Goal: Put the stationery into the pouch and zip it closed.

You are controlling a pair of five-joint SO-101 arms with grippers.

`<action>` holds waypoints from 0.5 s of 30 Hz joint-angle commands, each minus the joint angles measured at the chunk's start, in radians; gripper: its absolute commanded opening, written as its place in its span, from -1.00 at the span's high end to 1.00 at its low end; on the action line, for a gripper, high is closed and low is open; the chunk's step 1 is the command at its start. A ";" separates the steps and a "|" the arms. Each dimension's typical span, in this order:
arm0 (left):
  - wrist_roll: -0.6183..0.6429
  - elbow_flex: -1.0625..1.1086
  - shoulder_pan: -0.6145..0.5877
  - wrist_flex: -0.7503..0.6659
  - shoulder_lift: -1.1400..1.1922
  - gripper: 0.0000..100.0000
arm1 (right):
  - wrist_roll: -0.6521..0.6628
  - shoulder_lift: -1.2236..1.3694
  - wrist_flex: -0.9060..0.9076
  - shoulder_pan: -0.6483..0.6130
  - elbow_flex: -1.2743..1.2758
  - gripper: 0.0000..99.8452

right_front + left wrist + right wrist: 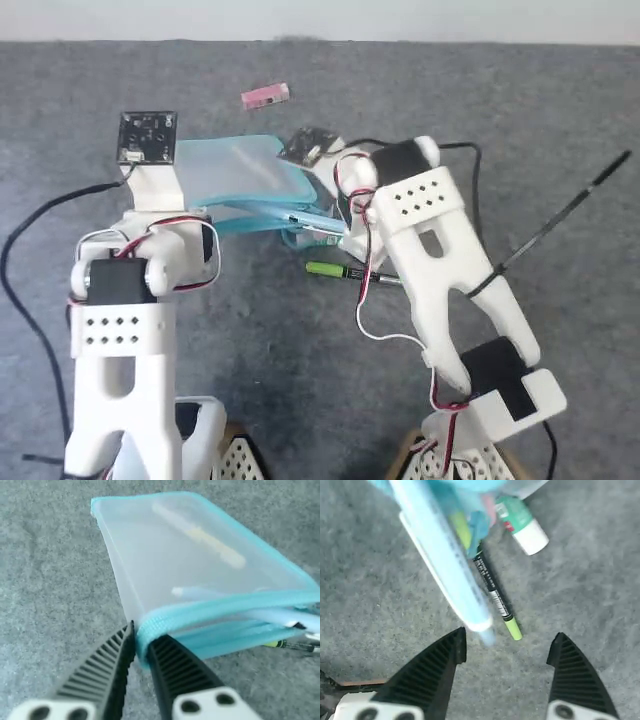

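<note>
Pinching the pouch [200,565] at one corner of its teal zipper edge with the left gripper [140,639], clamped tight on the tape. Held up over the grey carpet [300,380] between the two arms, unzipped, zipper edge running from one arm toward the other. Through the clear wall: one pale stick-shaped item, too blurred to name. Sticking out of the mouth: light blue pen [442,565], free end near one finger of the right gripper [510,640], untouched. Right gripper spread wide, holding nothing. On the carpet just beside the mouth: black pen [495,595] with green cap, green-and-white tube [522,522]. Well apart, beyond the pouch's far side: pink eraser [265,95].
</note>
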 commanded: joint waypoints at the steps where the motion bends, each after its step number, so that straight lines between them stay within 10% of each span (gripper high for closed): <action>1: 0.017 -0.136 0.000 0.063 -0.038 0.98 | 0.006 -0.094 -0.021 0.041 -0.018 0.47; 15: 0.034 -0.213 0.000 0.095 -0.037 0.98 | -0.043 -0.153 -0.220 0.147 0.199 0.47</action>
